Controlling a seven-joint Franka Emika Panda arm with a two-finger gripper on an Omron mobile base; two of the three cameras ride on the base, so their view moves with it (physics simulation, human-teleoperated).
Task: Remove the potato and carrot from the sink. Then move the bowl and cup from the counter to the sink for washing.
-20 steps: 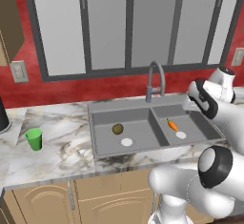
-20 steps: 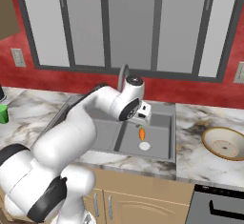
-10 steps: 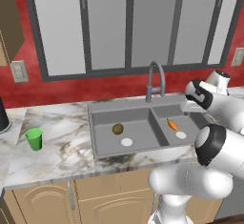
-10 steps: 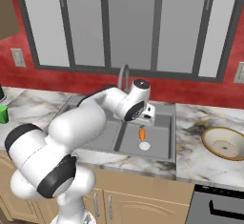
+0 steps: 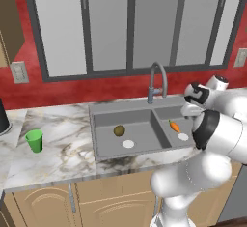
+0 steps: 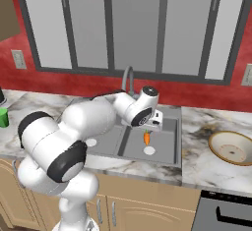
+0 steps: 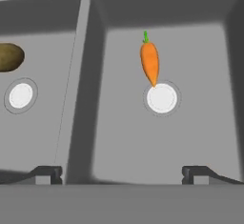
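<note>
Pincer (image 7: 121,173) wide open, holding nothing, above right basin of sink (image 7: 86,51). Carrot (image 7: 149,63) lying flat there, tip touching white drain (image 7: 161,98). Probably light, stiff, smooth, prone to roll: best pinched across thick middle.

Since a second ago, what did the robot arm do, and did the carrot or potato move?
The arm swung its elbow round while the gripper stayed open above the right basin of the sink, holding nothing. The carrot still lies in the right basin by its drain, the potato in the left one. The cup and the bowl stayed on the counter.
</note>
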